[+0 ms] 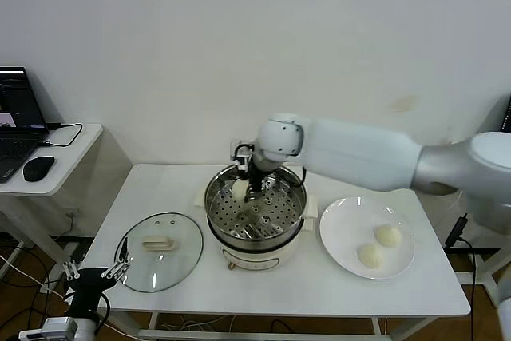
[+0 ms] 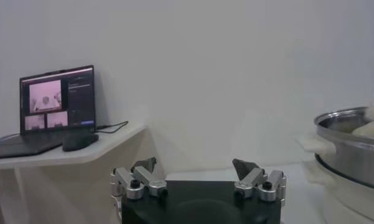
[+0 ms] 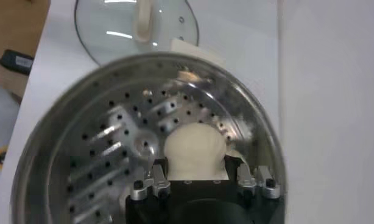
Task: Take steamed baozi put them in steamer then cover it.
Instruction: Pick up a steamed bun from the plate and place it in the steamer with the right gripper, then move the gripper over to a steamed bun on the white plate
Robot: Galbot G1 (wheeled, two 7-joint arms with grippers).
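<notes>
1. Far to the left, off the main surface, a laptop (image 1: 14,113) and a mouse (image 1: 38,168) sit on a small side desk (image 1: 72,157) — no part of the job.
2. The left claw (image 1: 94,277) hangs low at the front-left corner of the white surface (image 1: 200,293), fingers spread wide and holding nothing; it is idle.
3. Just beside it lies the cover (image 1: 160,250), the clear glass lid flat on the surface with its cream handle up, well clear of the pot.
4. In the middle stands the steamer (image 1: 255,212), the shiny perforated basket on its cream base. The right claw (image 1: 246,188) reaches down inside it near the back-left wall, gripping one baozi (image 3: 195,149); the wrist view shows the bun pinched between the fingers just above the holed floor. I see another bun in the basket, though the arm hides part of it.
5. To do this placing well, I would judge the bun should go fully down onto the floor before the fingers part, then the claw should lift straight up so the soft dough neither sticks nor rolls.
6. Setting it near the wall — not the centre — leaves room for those yet to come.
7. On the right, the white plate (image 1: 339,237) carries two more buns (image 1: 388,235) (image 1: 370,255), lying close together.
</notes>
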